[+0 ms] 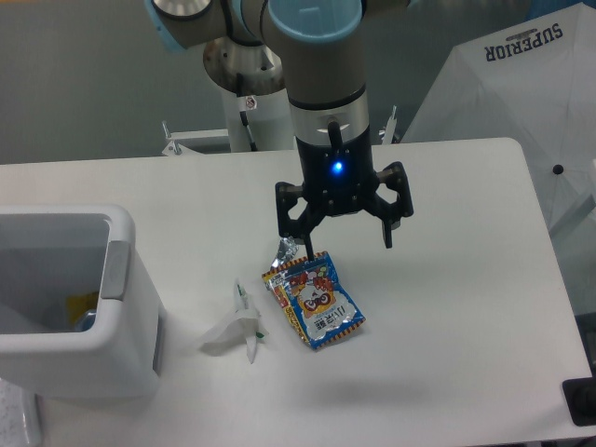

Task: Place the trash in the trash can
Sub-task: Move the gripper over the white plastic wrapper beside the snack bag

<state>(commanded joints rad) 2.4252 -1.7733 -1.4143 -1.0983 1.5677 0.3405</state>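
At the desk's [447,307] left edge stands the white trash can [65,358], rectangular with rounded corners and a grey panel [115,270] on its right rim; something yellow and blue shows dimly inside it. To its right, toward the front edge, the crumpled white paper wrapper [235,328] with green marks lies flat on the desk, apart from the bin. Just right of the wrapper is the blue-red-yellow cartoon snack bag [315,300], lying at a slant, with the silver foil scrap [288,250] touching its far left corner. Above the bag and scrap hangs the gripper [354,244], a blue light on its body, its jaws spread wide and holding nothing. Beyond the desk's far right corner is a white umbrella [521,84] printed "SUPERIOR".
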